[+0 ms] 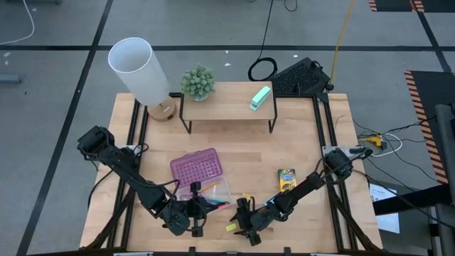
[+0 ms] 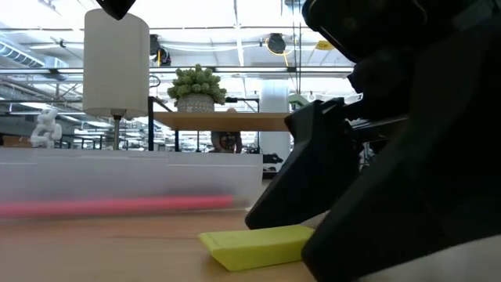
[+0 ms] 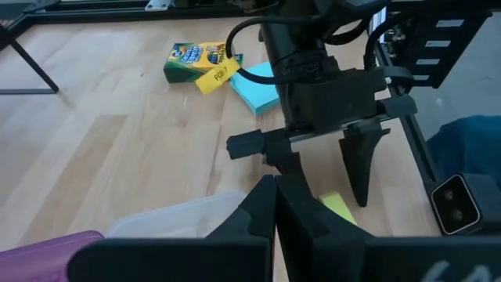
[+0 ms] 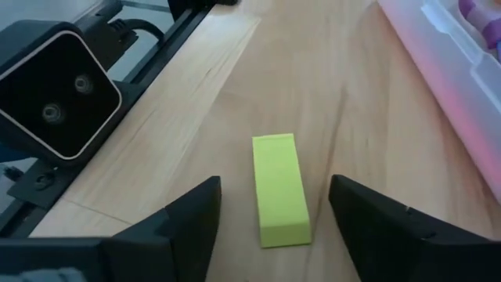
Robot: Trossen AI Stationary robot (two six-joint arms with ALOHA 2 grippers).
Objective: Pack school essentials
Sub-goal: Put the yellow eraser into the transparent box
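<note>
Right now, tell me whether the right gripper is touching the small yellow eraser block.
Apart. The right wrist view shows the right gripper open, bare wood between each finger and the yellow eraser.

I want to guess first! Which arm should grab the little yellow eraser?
Probably the right one. The right gripper hangs just over the yellow eraser, fingers open either side of it. The left gripper sits by the clear case.

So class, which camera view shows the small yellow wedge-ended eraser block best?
The right wrist view: the small yellow eraser block lies whole on bare wood between the open right gripper. The low view shows it side-on, the left wrist view only a corner, and the high view a speck.
</note>
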